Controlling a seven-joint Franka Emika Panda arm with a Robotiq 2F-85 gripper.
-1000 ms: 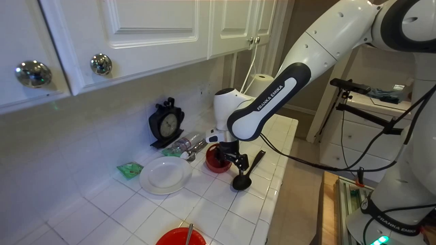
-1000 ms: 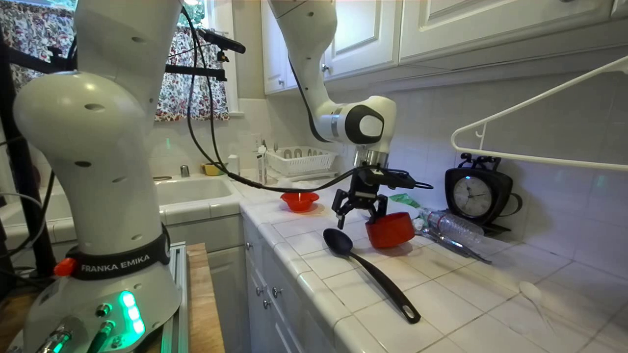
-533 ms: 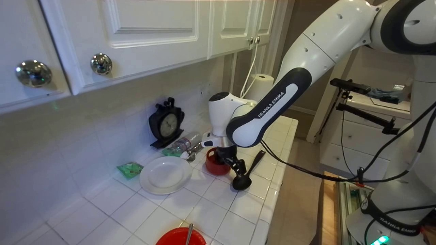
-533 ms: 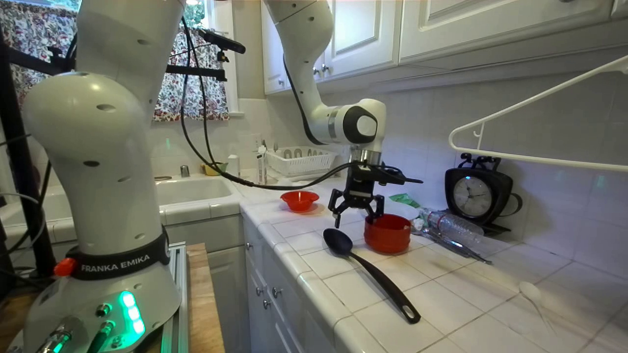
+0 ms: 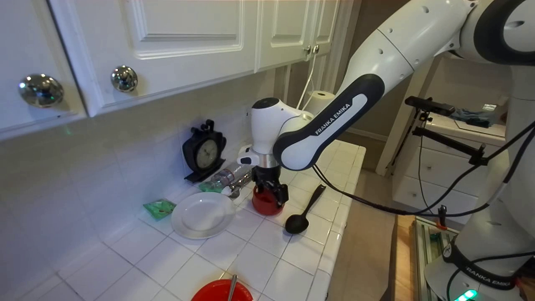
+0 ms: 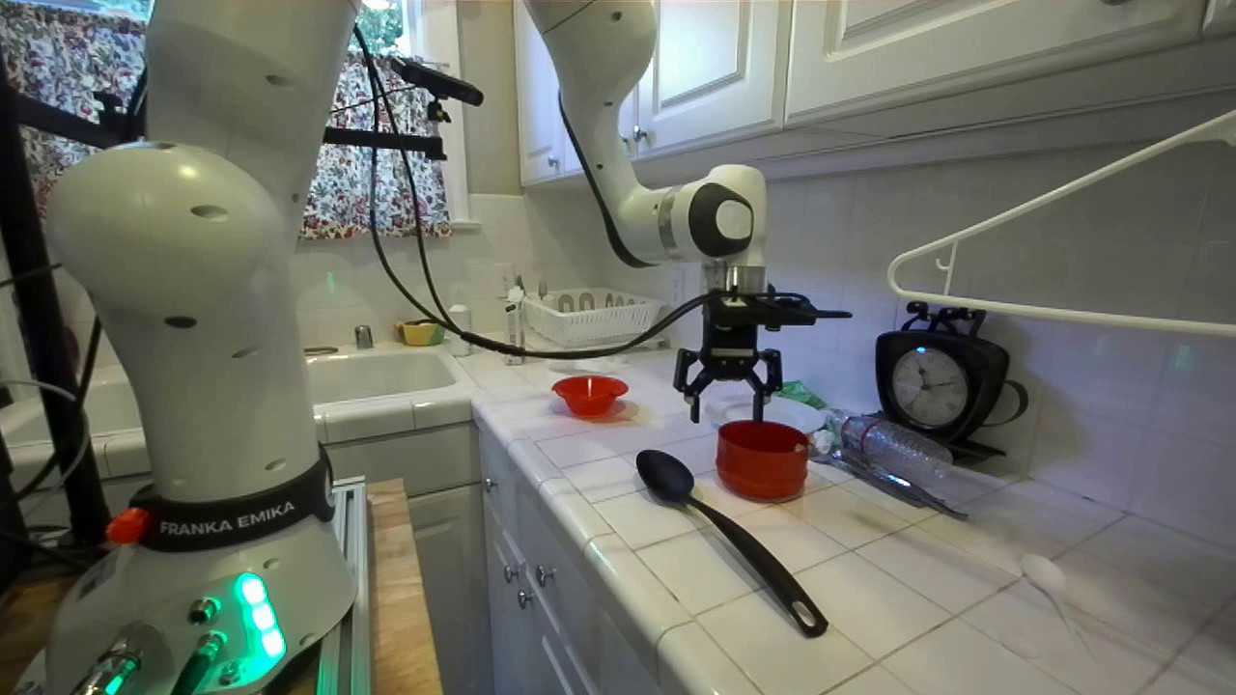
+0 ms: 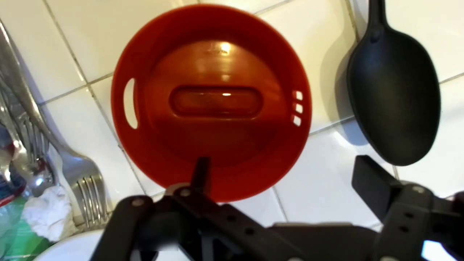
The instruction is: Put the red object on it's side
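The red object is a short round red cup standing upright on the white tiled counter. It also shows in an exterior view, partly behind the gripper, and from above in the wrist view, with its open side up and slots in its wall. My gripper is open, empty and pointing down, just above the cup's rim and offset to one side. In the wrist view the gripper has one finger over the cup's rim and the other over bare tile. I cannot tell whether that finger touches the rim.
A black spoon lies close beside the cup. A white plate, cutlery, a clear bottle and a black clock are near the wall. A wider red dish stands farther along. Cabinets hang above.
A second ago the cup was tilted with a finger at its rim. Half a second ago it stood upright. Since then my gripper has risen and shifted toward the wall.
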